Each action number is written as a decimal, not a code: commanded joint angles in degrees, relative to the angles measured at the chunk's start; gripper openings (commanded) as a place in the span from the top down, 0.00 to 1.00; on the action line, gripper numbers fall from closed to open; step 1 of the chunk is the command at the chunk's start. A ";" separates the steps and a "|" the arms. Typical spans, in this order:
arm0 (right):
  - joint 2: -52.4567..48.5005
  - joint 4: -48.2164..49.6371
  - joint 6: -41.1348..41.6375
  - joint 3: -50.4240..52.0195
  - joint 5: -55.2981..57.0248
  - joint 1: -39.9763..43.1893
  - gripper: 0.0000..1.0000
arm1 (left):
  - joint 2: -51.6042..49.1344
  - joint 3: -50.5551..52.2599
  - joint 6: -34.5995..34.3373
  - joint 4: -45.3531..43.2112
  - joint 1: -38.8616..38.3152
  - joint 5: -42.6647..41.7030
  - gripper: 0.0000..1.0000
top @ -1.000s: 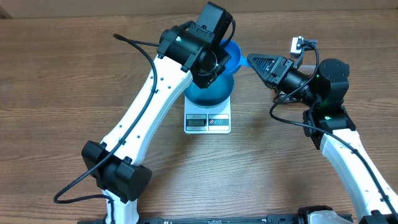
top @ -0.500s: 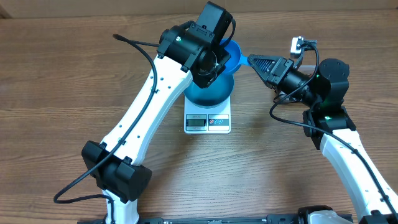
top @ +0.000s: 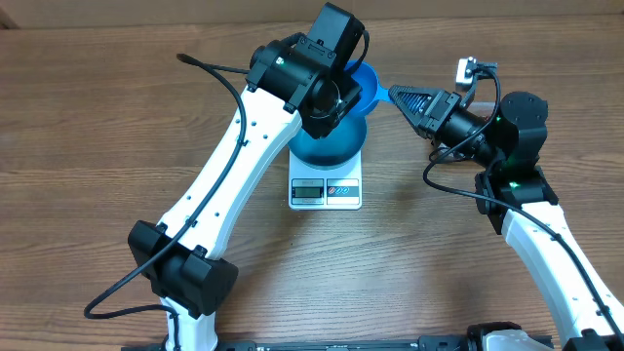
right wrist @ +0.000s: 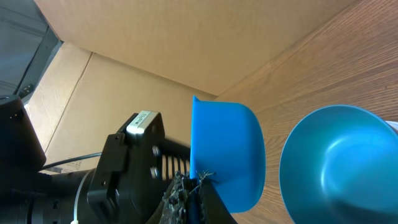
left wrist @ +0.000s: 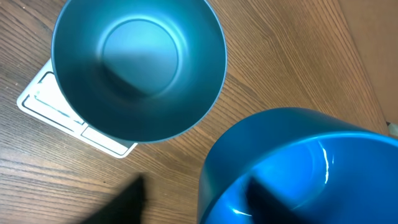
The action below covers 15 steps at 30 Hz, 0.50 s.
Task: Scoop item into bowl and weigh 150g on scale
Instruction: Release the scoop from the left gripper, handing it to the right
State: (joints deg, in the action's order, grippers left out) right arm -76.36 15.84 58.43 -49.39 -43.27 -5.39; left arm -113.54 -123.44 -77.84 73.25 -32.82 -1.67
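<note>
The blue bowl [left wrist: 138, 65] stands on the white scale [left wrist: 46, 106] with nothing inside it; from overhead the bowl [top: 331, 144] is half hidden under my left arm, and the scale's display [top: 326, 191] faces the front. A small blue scoop [right wrist: 227, 155] hangs just right of the bowl's rim. My right gripper [right wrist: 198, 183] is shut on its handle, also seen from overhead [top: 393, 94]. My left gripper [left wrist: 196, 183] is open, one finger [left wrist: 127, 202] outside the scoop's wall [left wrist: 249, 143], the other inside. The item is out of view.
A brown cardboard wall [right wrist: 155, 37] runs along the back of the wooden table [top: 97, 127]. My left arm's wrist [top: 317, 68] covers the space above the bowl. Black cables trail from both arms.
</note>
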 commanded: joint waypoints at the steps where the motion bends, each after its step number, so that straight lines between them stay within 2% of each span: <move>1: 0.31 0.33 -0.37 -0.94 -0.20 -0.13 0.96 | 0.72 -1.42 -0.17 0.15 -0.22 0.81 0.00; 7: 0.31 0.31 -1.42 -0.94 0.35 -0.13 0.96 | 0.74 -1.44 0.39 0.09 -0.20 0.83 0.01; 15: 0.28 -0.57 -3.21 -0.94 1.90 -0.13 0.96 | 0.96 -3.78 7.67 -0.26 -0.20 0.81 0.01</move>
State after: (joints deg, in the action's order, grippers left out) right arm -76.36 15.20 56.53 -49.39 -42.76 -5.39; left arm -113.54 -124.18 -74.22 72.75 -32.82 -1.67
